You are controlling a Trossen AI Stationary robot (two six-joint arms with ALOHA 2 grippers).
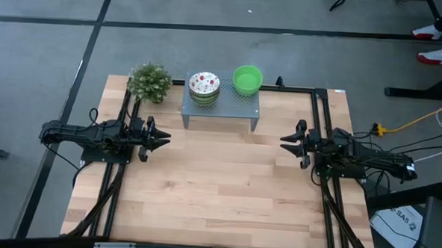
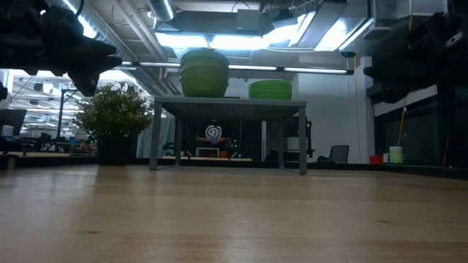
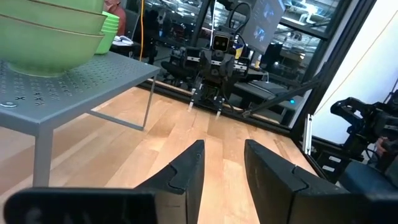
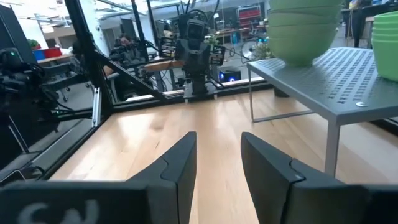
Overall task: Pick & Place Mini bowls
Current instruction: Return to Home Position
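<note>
Two stacks of mini bowls rest by their bases on the grey perforated stand point(image 1: 220, 109) at the table's far middle. The left stack point(image 1: 204, 86) shows a white, red-speckled inside on top. The right stack point(image 1: 247, 79) is plain bright green. In the low view both stacks point(image 2: 204, 71) point(image 2: 270, 89) look green from the side. My left gripper point(image 1: 164, 139) point(image 3: 224, 146) stands open at the table's left, pointing level toward the right, nothing between its fingers. My right gripper point(image 1: 286, 139) point(image 4: 217, 138) stands open at the table's right, facing it, also with nothing between its fingers.
A small potted plant point(image 1: 149, 81) stands left of the stand at the far left. Dark frame rails point(image 1: 118, 172) point(image 1: 330, 196) run along both sides of the table. Bare wood point(image 1: 218, 184) stretches between the grippers and toward the near edge.
</note>
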